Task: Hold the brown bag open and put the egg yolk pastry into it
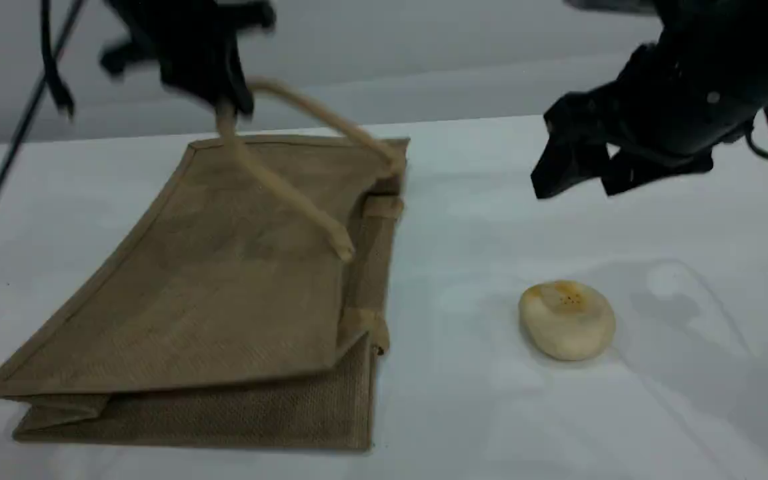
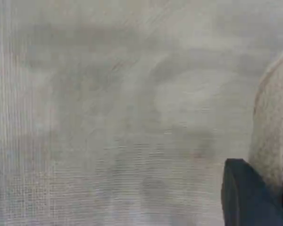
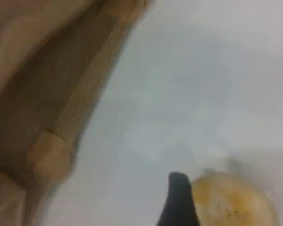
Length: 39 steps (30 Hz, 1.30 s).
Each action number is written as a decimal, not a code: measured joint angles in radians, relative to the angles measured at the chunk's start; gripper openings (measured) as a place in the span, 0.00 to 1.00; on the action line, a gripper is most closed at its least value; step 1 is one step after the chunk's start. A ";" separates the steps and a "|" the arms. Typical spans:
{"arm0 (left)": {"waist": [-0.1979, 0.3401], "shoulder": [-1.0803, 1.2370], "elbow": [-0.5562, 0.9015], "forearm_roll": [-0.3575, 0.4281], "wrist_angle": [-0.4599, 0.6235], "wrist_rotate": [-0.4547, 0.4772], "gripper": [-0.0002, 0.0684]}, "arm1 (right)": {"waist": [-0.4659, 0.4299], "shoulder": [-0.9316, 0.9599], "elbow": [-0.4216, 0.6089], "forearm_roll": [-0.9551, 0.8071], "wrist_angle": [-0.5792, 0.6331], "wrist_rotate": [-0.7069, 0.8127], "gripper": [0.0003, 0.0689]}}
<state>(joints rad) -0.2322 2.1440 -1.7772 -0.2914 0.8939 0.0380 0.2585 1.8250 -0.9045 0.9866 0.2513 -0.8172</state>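
- The white surface point(image 1: 624, 413) is filling the scene view from edge to edge, carrying everything else.
- The brown bag point(image 1: 211, 287) is lying flat on its side across the left half of the frame, its woven jute panel facing up and its mouth edge pointing toward the centre.
- One beige handle point(image 1: 291, 193) is rising in a loop from the bag's mouth edge up toward the upper left of the frame, while the rest of the bag is resting on the surface.
- The left claw point(image 1: 227, 107) is sitting at the top left of the frame, clenched on the top of that handle; in the left wrist view the handle point(image 2: 273, 141) is pressing against a dark fingertip point(image 2: 245, 197) at the lower right.
- The right claw point(image 1: 591, 170) is hanging in the upper right of the frame, above the surface, with its jaws spread and nothing between them.
- The egg yolk pastry point(image 1: 567, 320) is sitting on the surface right of centre, well apart from the bag and below the right claw, its yellow-orange patch facing up.
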 joint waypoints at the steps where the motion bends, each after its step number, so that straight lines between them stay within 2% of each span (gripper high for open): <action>1: -0.003 -0.016 -0.023 -0.004 0.043 0.015 0.12 | 0.000 0.014 0.000 0.000 -0.003 0.000 0.69; 6: -0.021 -0.102 -0.147 -0.005 0.187 0.064 0.12 | 0.000 0.079 0.000 -0.032 -0.016 0.000 0.69; 12: -0.021 -0.138 -0.281 -0.063 0.331 0.149 0.12 | 0.000 0.123 0.000 -0.051 -0.042 0.000 0.69; 15: -0.021 -0.143 -0.320 -0.102 0.331 0.198 0.12 | 0.000 0.151 0.000 -0.056 -0.057 0.000 0.69; 20: -0.021 -0.153 -0.321 -0.215 0.330 0.283 0.12 | -0.001 0.186 0.000 -0.105 -0.082 0.000 0.69; 24: -0.021 -0.153 -0.321 -0.286 0.329 0.303 0.12 | -0.001 0.208 0.000 -0.104 -0.105 -0.002 0.69; 31: -0.021 -0.153 -0.321 -0.289 0.329 0.303 0.12 | -0.001 0.264 -0.001 -0.085 -0.118 0.001 0.69; 39: -0.021 -0.153 -0.321 -0.291 0.328 0.302 0.12 | -0.002 0.303 -0.004 -0.079 -0.077 0.001 0.69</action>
<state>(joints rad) -0.2530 1.9911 -2.0977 -0.5822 1.2218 0.3403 0.2567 2.1284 -0.9085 0.9077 0.1741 -0.8166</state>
